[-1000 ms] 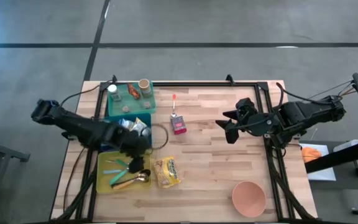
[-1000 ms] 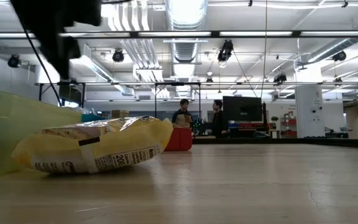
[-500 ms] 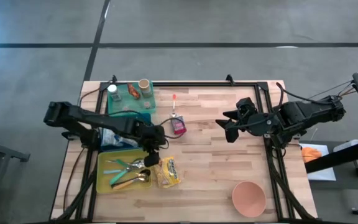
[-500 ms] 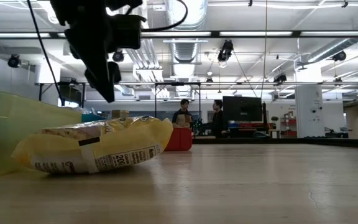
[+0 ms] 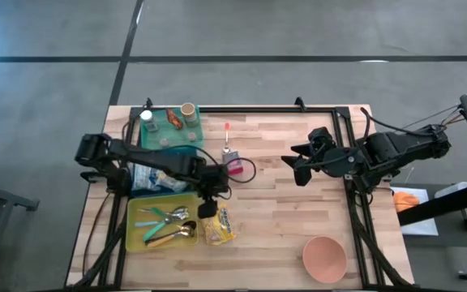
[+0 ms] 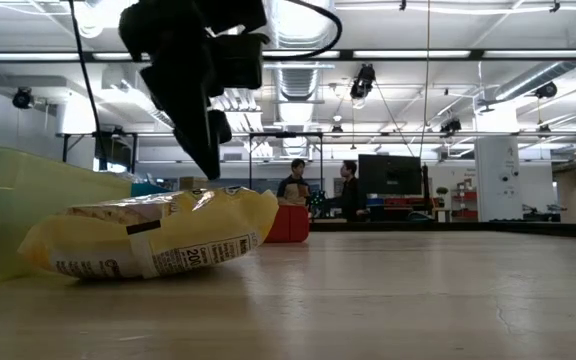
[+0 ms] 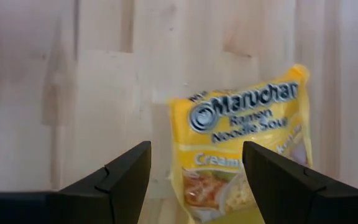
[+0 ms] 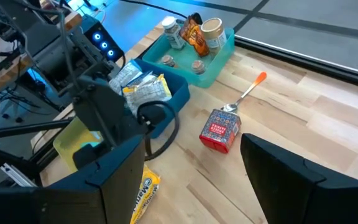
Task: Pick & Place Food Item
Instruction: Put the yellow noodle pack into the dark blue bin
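Note:
A yellow ramen noodle packet (image 5: 218,225) lies flat on the wooden table beside a yellow tray; it also shows in the low view (image 6: 153,235) and in the left wrist view (image 7: 244,149). My left gripper (image 5: 207,208) hangs open a little above the packet's far end, pointing steeply down (image 6: 211,168), and touches nothing. In its wrist view the two fingers (image 7: 196,149) stand wide apart, with the packet's printed face ahead of them. My right gripper (image 5: 298,166) waits open, raised above the table's right half (image 8: 194,149).
The yellow tray (image 5: 136,235) holds utensils left of the packet. A blue bin (image 5: 148,177) of packets and a teal tray (image 5: 170,142) of jars stand behind it. A red box (image 5: 234,165) with a spoon sits mid-table, a pink bowl (image 5: 324,258) near right. People stand far off (image 6: 318,190).
My left gripper has swung from over the yellow tray toward the table's right edge, sunk lower and rolled at the wrist; it now hangs above the packet's far end, still open. The packet has not moved.

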Motion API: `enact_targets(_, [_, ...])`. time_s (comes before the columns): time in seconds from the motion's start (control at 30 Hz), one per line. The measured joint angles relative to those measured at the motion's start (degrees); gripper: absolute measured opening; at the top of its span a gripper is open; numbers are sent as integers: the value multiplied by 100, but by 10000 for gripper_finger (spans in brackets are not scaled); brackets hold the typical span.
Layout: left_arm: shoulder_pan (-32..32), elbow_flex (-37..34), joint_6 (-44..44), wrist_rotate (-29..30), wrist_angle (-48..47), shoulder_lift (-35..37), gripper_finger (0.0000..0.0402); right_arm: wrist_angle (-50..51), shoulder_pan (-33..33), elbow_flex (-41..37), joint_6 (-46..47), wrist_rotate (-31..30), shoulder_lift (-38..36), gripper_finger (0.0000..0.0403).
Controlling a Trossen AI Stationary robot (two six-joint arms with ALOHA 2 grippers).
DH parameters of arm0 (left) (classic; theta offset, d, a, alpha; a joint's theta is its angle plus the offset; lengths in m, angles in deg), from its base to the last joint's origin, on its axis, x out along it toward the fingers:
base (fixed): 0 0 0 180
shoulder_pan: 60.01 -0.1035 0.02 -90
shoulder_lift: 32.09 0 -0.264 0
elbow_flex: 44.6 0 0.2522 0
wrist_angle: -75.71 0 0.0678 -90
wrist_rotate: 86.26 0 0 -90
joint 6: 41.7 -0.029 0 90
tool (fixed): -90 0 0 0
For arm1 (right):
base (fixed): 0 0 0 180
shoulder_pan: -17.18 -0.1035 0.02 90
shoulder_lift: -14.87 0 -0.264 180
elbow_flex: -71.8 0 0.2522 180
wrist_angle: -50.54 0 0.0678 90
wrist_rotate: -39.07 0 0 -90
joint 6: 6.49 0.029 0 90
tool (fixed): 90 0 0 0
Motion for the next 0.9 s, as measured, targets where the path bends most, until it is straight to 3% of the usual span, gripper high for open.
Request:
enact_targets(0.27, [-408,30,359,-11,24,-61,258,2,0,0,0,2,0,263])
enact_targets(0.4, [-562,30,655,-400,-20,-61,258,2,0,0,0,4,0,263])
enact_targets(0.9, [-563,30,1189,-473,19,-60,258,2,0,0,0,11,0,263])
